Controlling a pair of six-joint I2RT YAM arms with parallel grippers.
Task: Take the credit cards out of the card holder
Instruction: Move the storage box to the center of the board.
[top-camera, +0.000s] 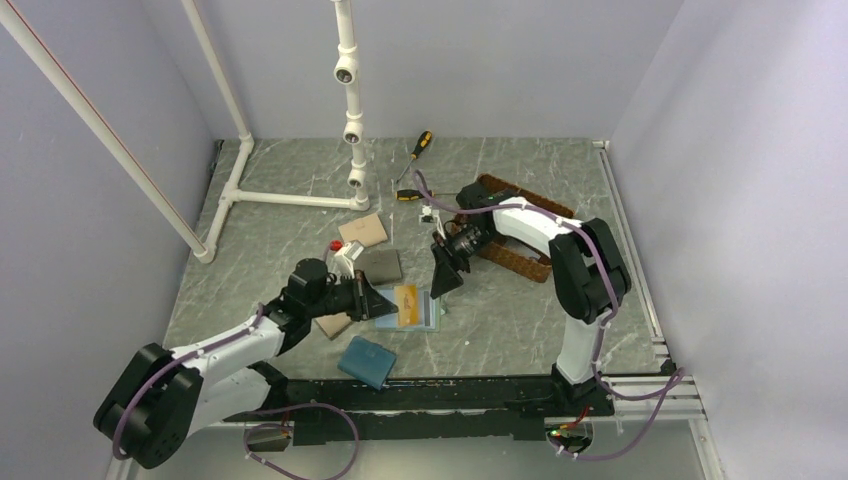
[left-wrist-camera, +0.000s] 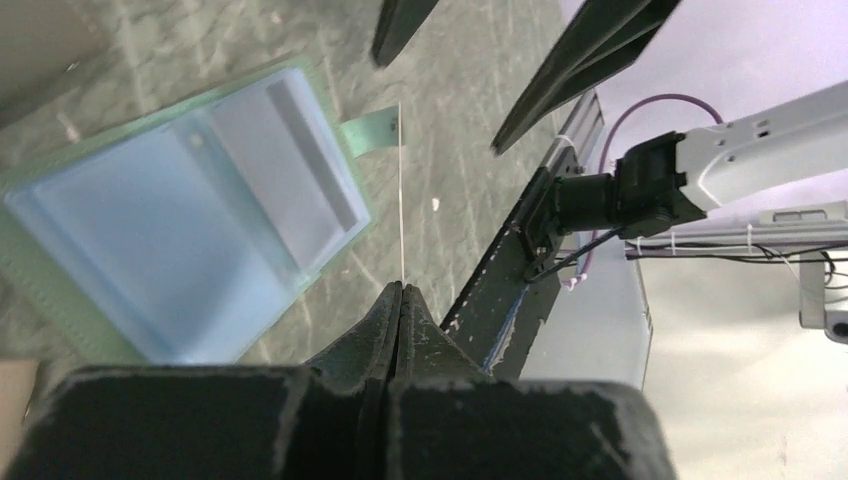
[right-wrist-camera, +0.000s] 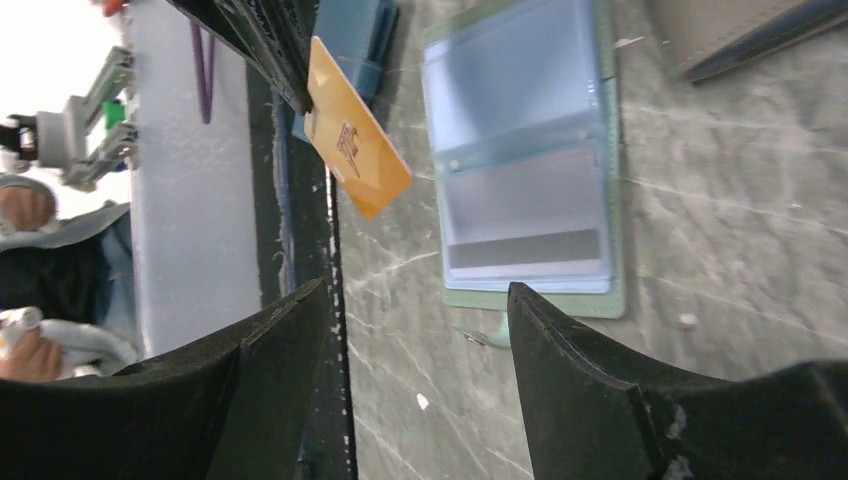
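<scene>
- Nearest us, a dark blue wallet (top-camera: 366, 361) lies shut on the table (top-camera: 520, 320).
- Just beyond it, the left gripper (left-wrist-camera: 401, 290) is clamped tight on the orange card (right-wrist-camera: 358, 145) (a mere edge in its own wrist view), holding it over the card holder (right-wrist-camera: 530, 150).
- The card holder lies open mid-table, pale blue pockets up.
- The right gripper (right-wrist-camera: 418, 290) hovers by its far right corner, jaws spread wide, holding nothing.
- Farther back we see a grey-brown wallet (top-camera: 380, 265) and a tan wallet (top-camera: 362, 230).

card holder (top-camera: 428, 314) on table (top-camera: 290, 225), basket (top-camera: 524, 264) right
</scene>
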